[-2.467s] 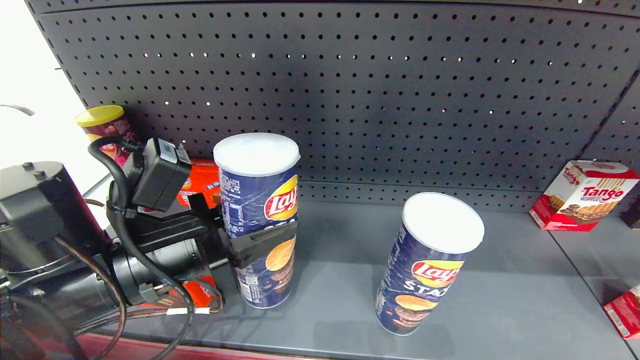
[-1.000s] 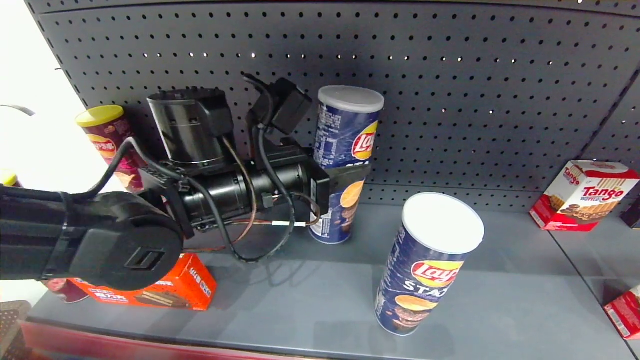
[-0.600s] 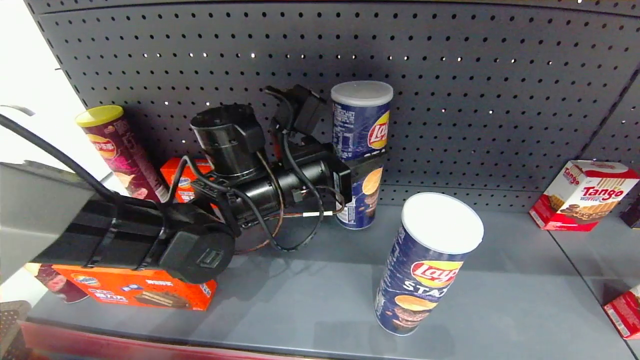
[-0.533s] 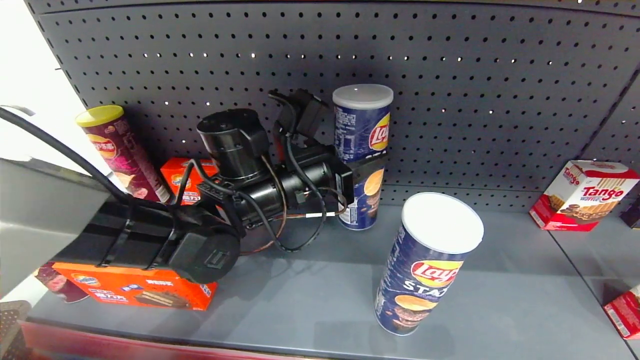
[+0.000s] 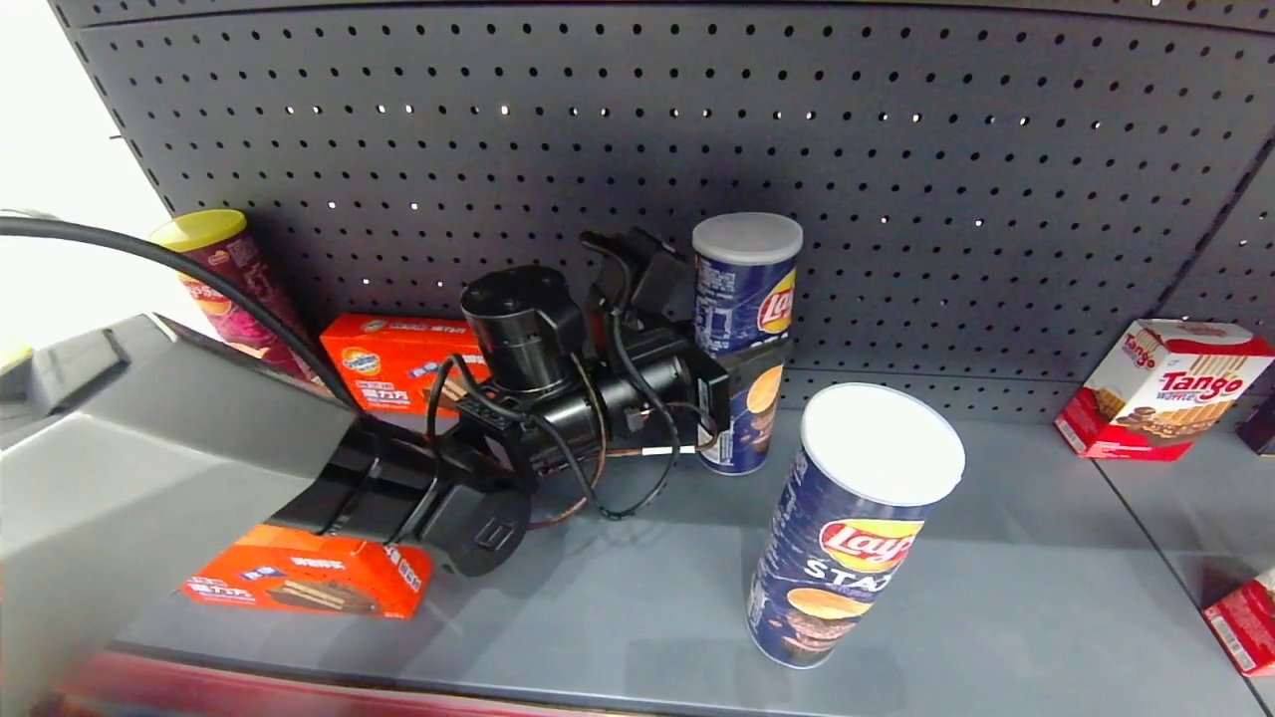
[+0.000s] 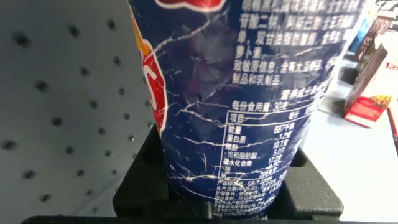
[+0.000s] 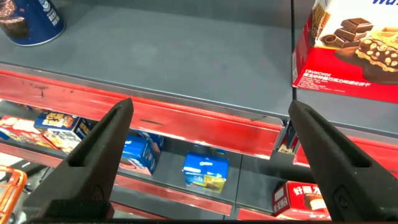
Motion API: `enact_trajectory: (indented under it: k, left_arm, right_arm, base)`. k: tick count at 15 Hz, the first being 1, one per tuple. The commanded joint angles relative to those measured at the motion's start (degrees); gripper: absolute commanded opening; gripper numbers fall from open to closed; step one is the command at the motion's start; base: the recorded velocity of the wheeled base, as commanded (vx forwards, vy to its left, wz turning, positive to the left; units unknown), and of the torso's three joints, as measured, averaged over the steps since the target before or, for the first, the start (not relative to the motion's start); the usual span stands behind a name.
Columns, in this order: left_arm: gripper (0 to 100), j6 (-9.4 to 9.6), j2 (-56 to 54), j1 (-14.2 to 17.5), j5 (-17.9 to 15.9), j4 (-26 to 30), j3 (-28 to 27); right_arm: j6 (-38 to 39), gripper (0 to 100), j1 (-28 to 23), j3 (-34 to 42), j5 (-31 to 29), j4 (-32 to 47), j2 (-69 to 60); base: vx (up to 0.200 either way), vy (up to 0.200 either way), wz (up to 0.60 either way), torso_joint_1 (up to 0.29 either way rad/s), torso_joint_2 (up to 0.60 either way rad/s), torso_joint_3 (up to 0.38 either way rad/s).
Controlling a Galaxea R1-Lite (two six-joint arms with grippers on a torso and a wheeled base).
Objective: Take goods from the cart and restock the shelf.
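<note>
My left pincer [image 5: 759, 351] is clamped around the middle of the blue chip can [image 5: 745, 289]. The can is upright at the back of the shelf [image 5: 618, 588], close to the pegboard panel [image 5: 896, 199]. I can't tell whether its base touches the shelf. A second blue can [image 5: 847, 538] stands nearer the front, off to the right and apart from the first. An orange box [image 5: 398, 358] lies on the left, near a maroon can [image 5: 224, 269]. My right pincer [image 7: 210, 106] hangs wide, gripping nothing, in front of the red shelf edge [image 7: 186, 127].
</note>
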Motion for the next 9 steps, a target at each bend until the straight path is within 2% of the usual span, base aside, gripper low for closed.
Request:
enact_trajectory:
  k: [1,9]
  left_arm:
    - [0,0.03,2.28,-0.31,0.01,-0.04,-1.03]
    - [0,0.38,5.8,-0.66,0.01,-1.71,-2.88]
  right_arm:
    - [-0.02,100,0.04,0.0,0.02,-0.01,0.18]
    - [-0.02,100,0.04,0.0,0.02,-0.01,0.18]
  base:
    - [0.0,0.0,0.0,0.0,0.0,0.0]
    - [0.0,0.0,0.0,0.0,0.0,0.0]
